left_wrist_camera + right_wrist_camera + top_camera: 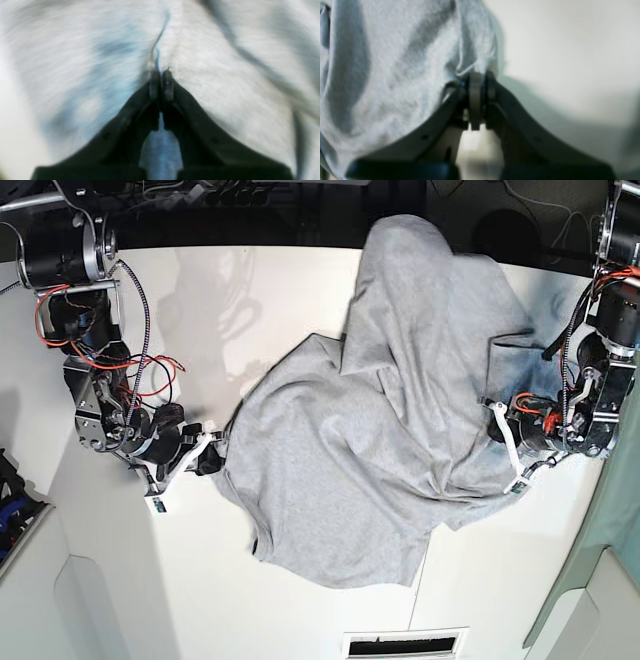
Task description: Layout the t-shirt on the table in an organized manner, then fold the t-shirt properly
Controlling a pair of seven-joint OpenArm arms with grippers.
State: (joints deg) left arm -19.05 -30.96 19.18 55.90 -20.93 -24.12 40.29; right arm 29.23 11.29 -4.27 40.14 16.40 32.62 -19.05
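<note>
The t-shirt [330,450] is spread with wrinkles on the table [190,570]; its fabric is pinched by the left hand [161,75] and the right hand [482,76].

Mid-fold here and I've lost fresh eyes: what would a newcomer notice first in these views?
Probably the big grey t-shirt, spread rumpled across the middle of the white table, with one part reaching up toward the far edge. Next, the two black robot arms with bright red wires, one on each side, the right arm's jaws shut on the shirt's edge and the left arm's jaws closed at its cloth.
</note>
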